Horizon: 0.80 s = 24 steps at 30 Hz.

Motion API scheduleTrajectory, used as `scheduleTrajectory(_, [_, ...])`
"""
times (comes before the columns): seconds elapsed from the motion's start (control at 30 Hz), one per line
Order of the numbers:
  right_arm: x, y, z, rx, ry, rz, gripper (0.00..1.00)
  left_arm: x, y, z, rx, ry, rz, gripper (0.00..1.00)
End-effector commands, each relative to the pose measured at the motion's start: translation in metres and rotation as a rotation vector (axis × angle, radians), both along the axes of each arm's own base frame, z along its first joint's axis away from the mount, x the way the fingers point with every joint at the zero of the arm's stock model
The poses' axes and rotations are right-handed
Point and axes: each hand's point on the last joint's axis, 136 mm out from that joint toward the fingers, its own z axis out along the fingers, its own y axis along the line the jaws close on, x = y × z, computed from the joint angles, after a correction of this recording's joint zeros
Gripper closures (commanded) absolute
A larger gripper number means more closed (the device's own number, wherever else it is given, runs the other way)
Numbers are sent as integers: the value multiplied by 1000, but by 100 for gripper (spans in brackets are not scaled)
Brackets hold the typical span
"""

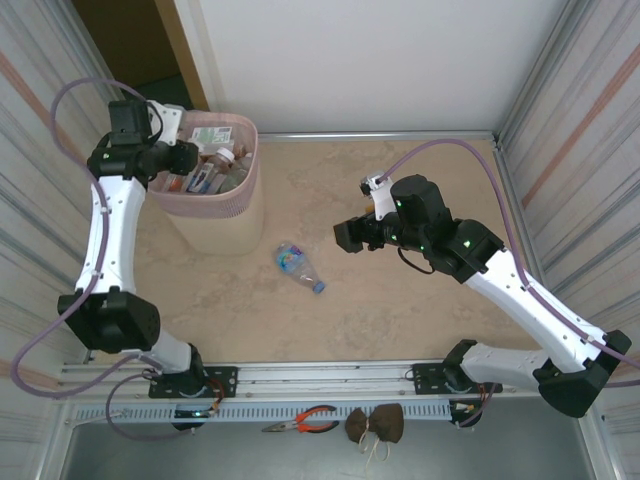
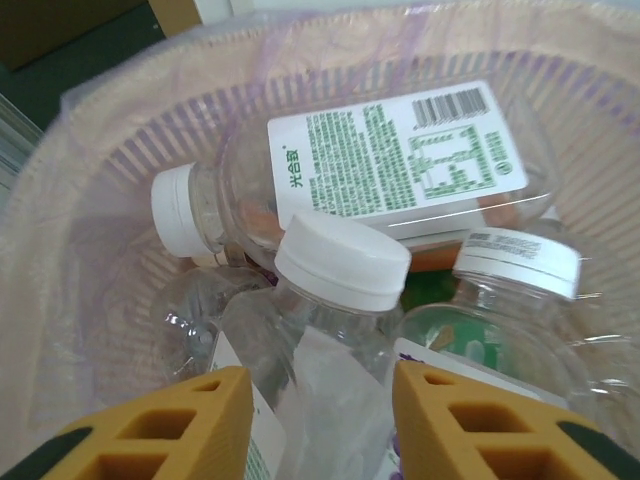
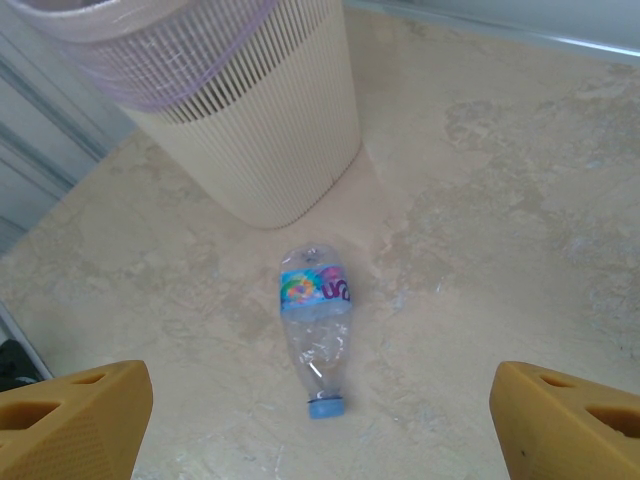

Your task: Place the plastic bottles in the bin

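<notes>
1. Where the beige table reaches its far left corner, the tall pale pink mesh bin with a cream lower body stands upright; clear white-capped plastic bottles lie heaped inside.
2. Left gripper hangs over the bin's mouth, yellow fingers flanking one white-capped bottle; whether they pinch it, I cannot tell.
3. Right gripper hovers above the table, jaws spread wide.
4. One clear blue-capped bottle lies on its side near the bin's foot.

Lab test cell: panelled walls, aluminium rail, pliers.
</notes>
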Motion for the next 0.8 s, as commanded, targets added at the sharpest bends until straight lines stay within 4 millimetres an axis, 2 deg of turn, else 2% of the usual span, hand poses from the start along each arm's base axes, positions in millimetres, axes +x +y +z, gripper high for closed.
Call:
scheduleTrajectory(0.0, [0, 4, 7, 34, 5, -7, 14, 4, 3, -24, -35, 58, -1, 65])
scheduleTrajectory(0.17, [0, 7, 3, 28, 14, -3, 14, -3, -4, -65, -82, 154, -21, 69])
scheduleTrajectory(0.3, [1, 8, 1, 24, 21, 0, 14, -12, -8, -81, -112, 190, -22, 70])
scheduleTrajectory(0.5, [3, 9, -3, 11, 24, -1, 14, -27, -15, -77, -154, 162, -27, 69])
scheduleTrajectory(0.77, [6, 16, -17, -20, 66, 11, 14, -39, -20, -52, -205, 81, -12, 65])
